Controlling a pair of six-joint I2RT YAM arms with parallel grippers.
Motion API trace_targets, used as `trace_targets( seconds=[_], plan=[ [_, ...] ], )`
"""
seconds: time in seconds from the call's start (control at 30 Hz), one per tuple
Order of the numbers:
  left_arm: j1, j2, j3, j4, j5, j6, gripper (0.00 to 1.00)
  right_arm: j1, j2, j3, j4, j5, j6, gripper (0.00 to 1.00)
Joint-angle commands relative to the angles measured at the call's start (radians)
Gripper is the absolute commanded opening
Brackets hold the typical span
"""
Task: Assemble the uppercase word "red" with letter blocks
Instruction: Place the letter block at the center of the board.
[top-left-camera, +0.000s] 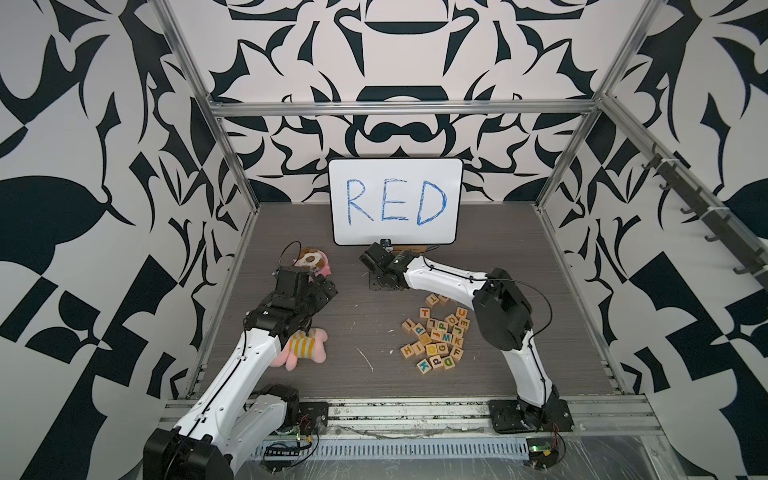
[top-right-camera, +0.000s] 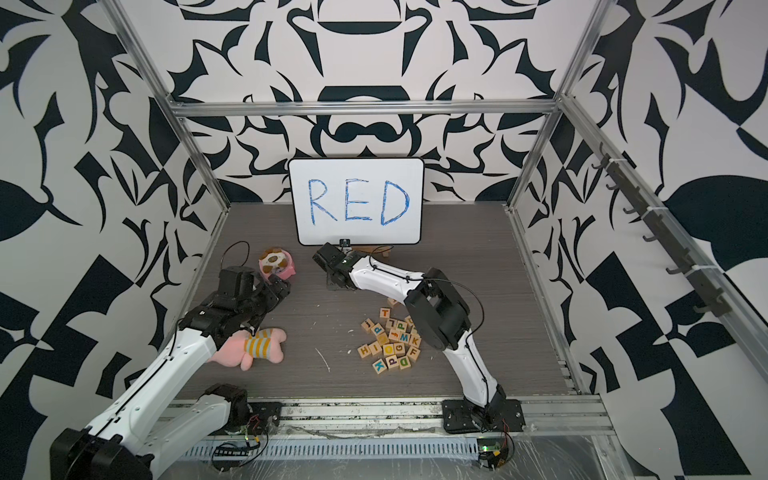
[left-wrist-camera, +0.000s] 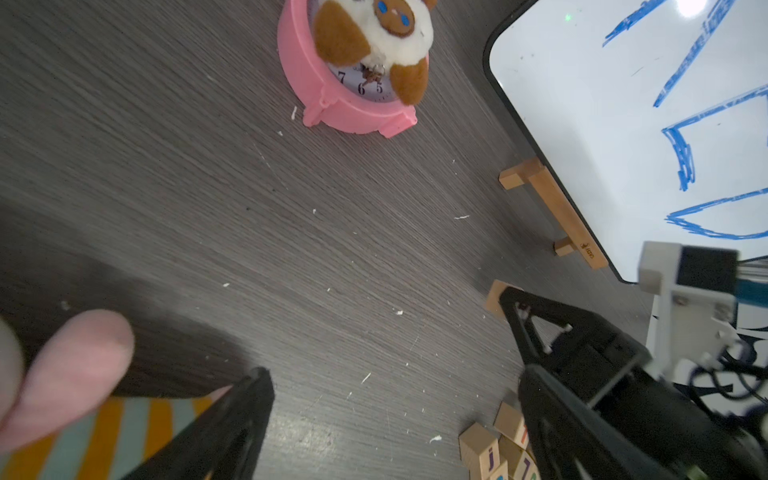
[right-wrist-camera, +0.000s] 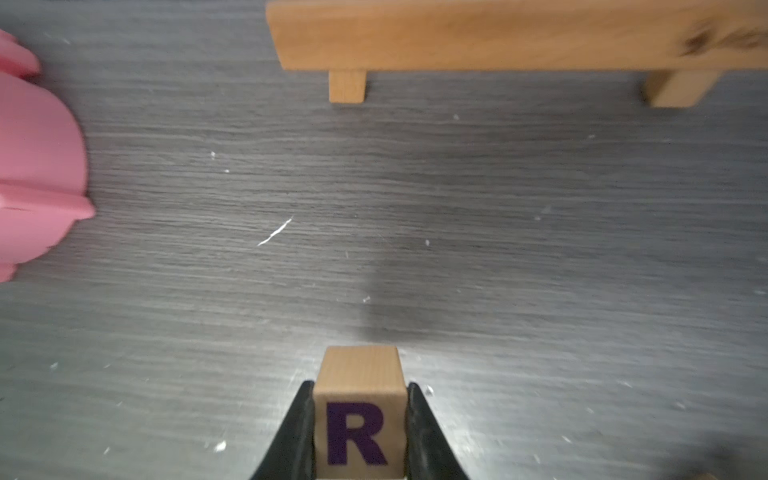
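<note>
Right hand (right-wrist-camera: 360, 388): clamped on the R block (right-wrist-camera: 358, 428), one finger flat on each side face. Only the right wrist view shows this: pale wood cube, fine grain, softened edges, dark purple R facing the camera. In both top views the block is hidden under the hand, so can't tell whether it touches the counter (top-left-camera: 353, 328). Location: just in front of the wooden stand (right-wrist-camera: 498, 37) of the whiteboard (top-left-camera: 395, 199). The stand is a flat light-wood bar on two short square feet.

Left hand (left-wrist-camera: 395, 374): fingers spread wide, only bare counter between them, gripping nothing. Left wrist view also catches the right hand side-on, a cube edge poking past its tip.

Rest of the letter blocks (top-left-camera: 436, 336): loose heap by the right arm's elbow, faces at all angles, letters in mixed colours. Most are readable only in the top views.

Counter: dark grey wood-grain surface with white flecks. Round pink plastic clock (left-wrist-camera: 299, 70) lies face-up with a brown-and-white plush toy (left-wrist-camera: 374, 37) on its dial. Pink striped plush (top-left-camera: 301, 349) sits partly under the left arm.
</note>
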Motion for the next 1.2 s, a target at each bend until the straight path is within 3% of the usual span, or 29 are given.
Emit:
trace_targets(
  seconds=[0.0,0.6,1.17],
  plan=[
    [0.005,-0.020,-0.007,-0.031,0.015,-0.001,0.96,0.002,0.012,0.084,-0.036,0.025,0.005,0.25],
    [0.005,-0.046,-0.033,-0.052,0.004,-0.033,0.95,0.006,0.150,0.223,-0.079,0.034,0.090,0.36],
    [0.006,-0.087,-0.033,-0.088,-0.024,-0.023,0.94,0.025,0.099,0.241,-0.079,0.031,0.079,0.47]
  ],
)
